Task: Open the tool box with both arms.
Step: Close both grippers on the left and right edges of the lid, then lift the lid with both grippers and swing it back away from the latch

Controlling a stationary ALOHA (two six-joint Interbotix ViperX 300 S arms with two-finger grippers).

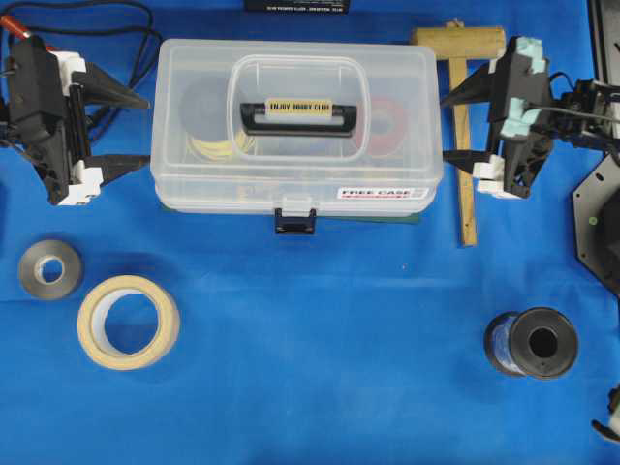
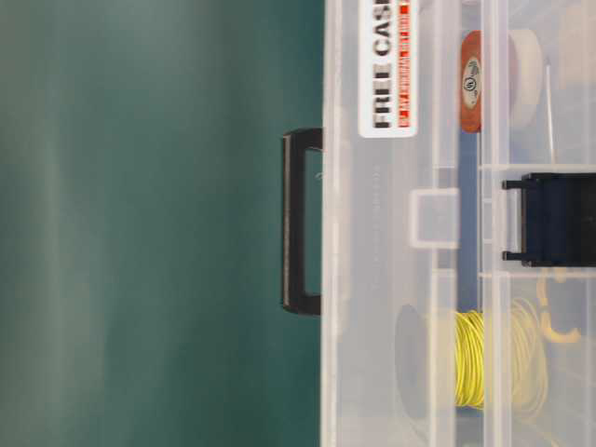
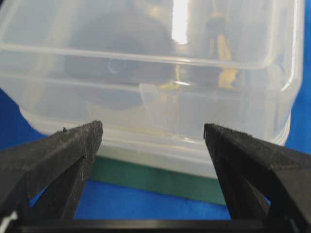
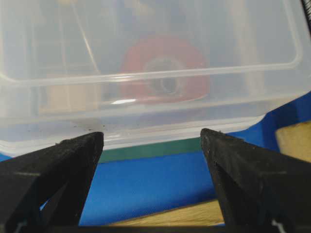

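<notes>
**Open Grippers Flanked the Slightly Open Box**

The box [image 1: 296,126] sat at twelve o'clock on the blue table [image 1: 310,339], lid slightly raised, black latch [image 1: 294,221] at its six o'clock edge. The left gripper [image 1: 147,131] stood at its nine o'clock end, the right gripper [image 1: 447,126] at three o'clock, both with jaws spread wide and holding nothing. A mallet [image 1: 463,116] lay under the right one.
</notes>
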